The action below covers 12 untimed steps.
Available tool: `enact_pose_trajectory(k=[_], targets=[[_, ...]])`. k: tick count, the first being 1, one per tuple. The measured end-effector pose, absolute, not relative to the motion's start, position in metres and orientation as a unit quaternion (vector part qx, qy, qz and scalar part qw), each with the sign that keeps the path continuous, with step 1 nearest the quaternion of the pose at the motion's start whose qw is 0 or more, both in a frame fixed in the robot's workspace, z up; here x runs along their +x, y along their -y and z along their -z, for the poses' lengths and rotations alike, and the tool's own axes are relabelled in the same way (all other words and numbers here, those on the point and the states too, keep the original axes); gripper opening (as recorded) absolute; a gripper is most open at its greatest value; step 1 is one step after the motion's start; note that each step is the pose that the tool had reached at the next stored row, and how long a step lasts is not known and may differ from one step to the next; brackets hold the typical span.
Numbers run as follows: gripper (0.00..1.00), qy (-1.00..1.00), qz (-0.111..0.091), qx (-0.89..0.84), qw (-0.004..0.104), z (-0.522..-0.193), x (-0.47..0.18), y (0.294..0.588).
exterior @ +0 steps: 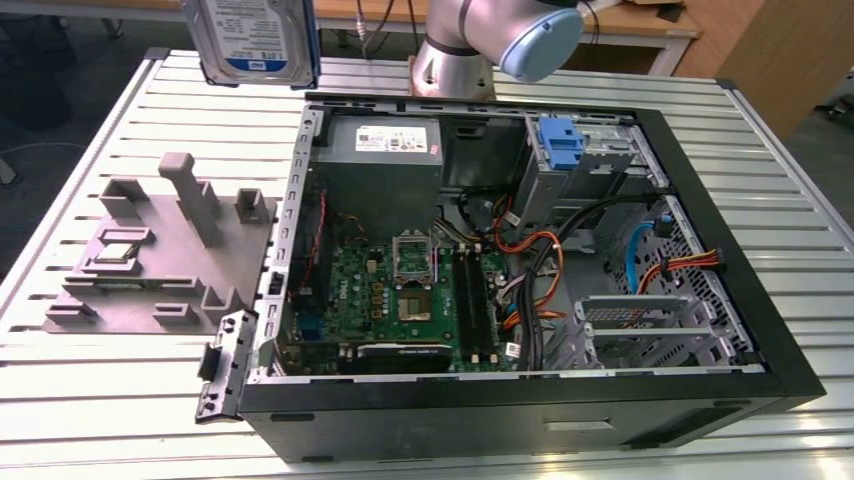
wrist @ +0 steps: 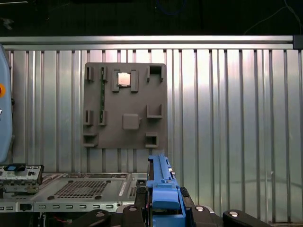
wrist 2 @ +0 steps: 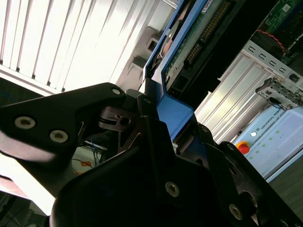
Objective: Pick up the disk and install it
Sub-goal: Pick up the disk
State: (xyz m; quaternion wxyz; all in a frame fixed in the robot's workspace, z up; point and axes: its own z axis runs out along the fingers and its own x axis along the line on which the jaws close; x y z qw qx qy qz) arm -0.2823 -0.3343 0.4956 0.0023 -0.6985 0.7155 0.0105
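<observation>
Gripper was clamped tight on disk; disk was held aloft, clear of fixture | pickup judged done; mounting in case judged outstanding

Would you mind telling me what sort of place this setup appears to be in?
Probably a robotics lab or test workshop for computer assembly: a robot arm rises behind an open desktop computer case on a slatted metal table, a grey parts fixture lies alongside, and the gripper holds the disk.
</observation>
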Motion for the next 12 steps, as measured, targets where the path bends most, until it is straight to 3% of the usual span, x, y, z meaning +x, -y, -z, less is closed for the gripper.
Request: enact_pose_trajectory(k=[12], targets=[[0.37,-0.715,-0.01,-0.699,0.002,-0.4956,-0.2755,0.3343]])
